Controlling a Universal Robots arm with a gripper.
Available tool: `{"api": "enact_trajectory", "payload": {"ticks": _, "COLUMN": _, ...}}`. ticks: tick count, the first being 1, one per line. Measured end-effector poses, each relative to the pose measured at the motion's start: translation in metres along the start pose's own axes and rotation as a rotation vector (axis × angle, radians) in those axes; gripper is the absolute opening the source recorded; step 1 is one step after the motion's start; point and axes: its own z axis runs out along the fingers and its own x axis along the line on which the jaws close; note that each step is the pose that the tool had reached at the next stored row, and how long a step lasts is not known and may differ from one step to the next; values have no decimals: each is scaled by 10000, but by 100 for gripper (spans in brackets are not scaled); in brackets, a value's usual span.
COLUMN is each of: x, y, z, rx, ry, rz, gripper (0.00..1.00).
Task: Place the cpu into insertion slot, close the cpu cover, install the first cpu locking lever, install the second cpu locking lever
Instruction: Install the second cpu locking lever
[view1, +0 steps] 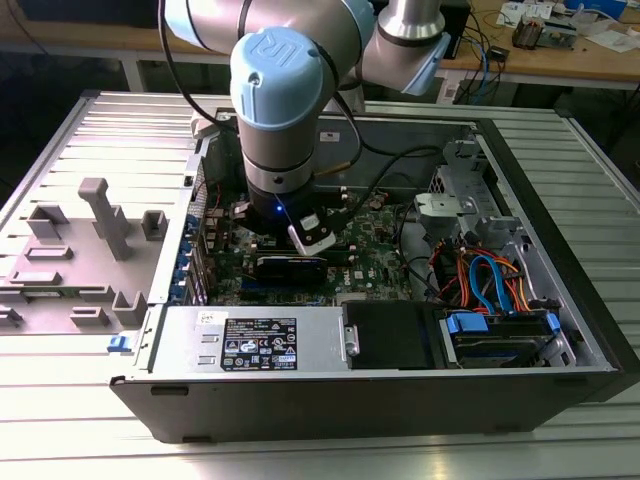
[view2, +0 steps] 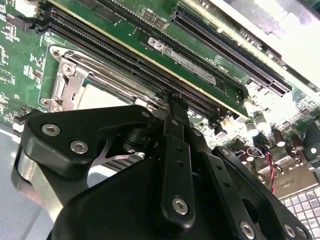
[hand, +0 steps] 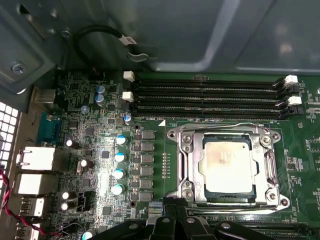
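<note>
A ribbed grey metal workbench (view1: 60, 140) holds an open computer case (view1: 560, 300) lying on its side, with a cluttered wooden desk behind it. Inside, the green motherboard (hand: 100, 150) lies flat, and the robot arm (view1: 285, 110) reaches straight down over it. In the first wrist view the cpu (hand: 227, 167) sits in the insertion slot (hand: 176, 192), its dull silver top showing through the square opening of the cpu cover (hand: 192, 160), which lies flat around it. A thin wire locking lever (hand: 220, 128) runs along the socket edge nearest the long black memory slots (hand: 205, 95). The gripper (view2: 176, 102) hovers just beside the socket's edge; its black fingers look pressed together with nothing between them. Judging from this, the work is on the levers. Doing it well likely means pressing the lever down evenly and steering its end under the retaining hook without scraping the board.
</note>
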Motion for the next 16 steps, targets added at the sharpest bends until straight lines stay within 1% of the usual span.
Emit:
{"api": "enact_trajectory", "payload": {"ticks": 2, "x": 2, "y": 6, "z": -19, "rx": -13, "ry": -2, "rz": 2, "gripper": 11}}
{"api": "enact_trajectory", "payload": {"ticks": 4, "x": 4, "y": 7, "z": -28, "rx": -1, "ry": 1, "rz": 3, "gripper": 11}}
{"api": "enact_trajectory", "payload": {"ticks": 8, "x": 18, "y": 7, "z": -28, "rx": -7, "ry": 4, "rz": 2, "gripper": 11}}
{"api": "enact_trajectory", "payload": {"ticks": 10, "x": 18, "y": 9, "z": -25, "rx": -49, "ry": 1, "rz": 2, "gripper": 11}}
{"api": "enact_trajectory", "payload": {"ticks": 11, "x": 21, "y": 10, "z": -24, "rx": -54, "ry": -1, "rz": 6, "gripper": 11}}
{"api": "enact_trajectory", "payload": {"ticks": 16, "x": 42, "y": 12, "z": -20, "rx": -54, "ry": -21, "rz": 102, "gripper": 11}}
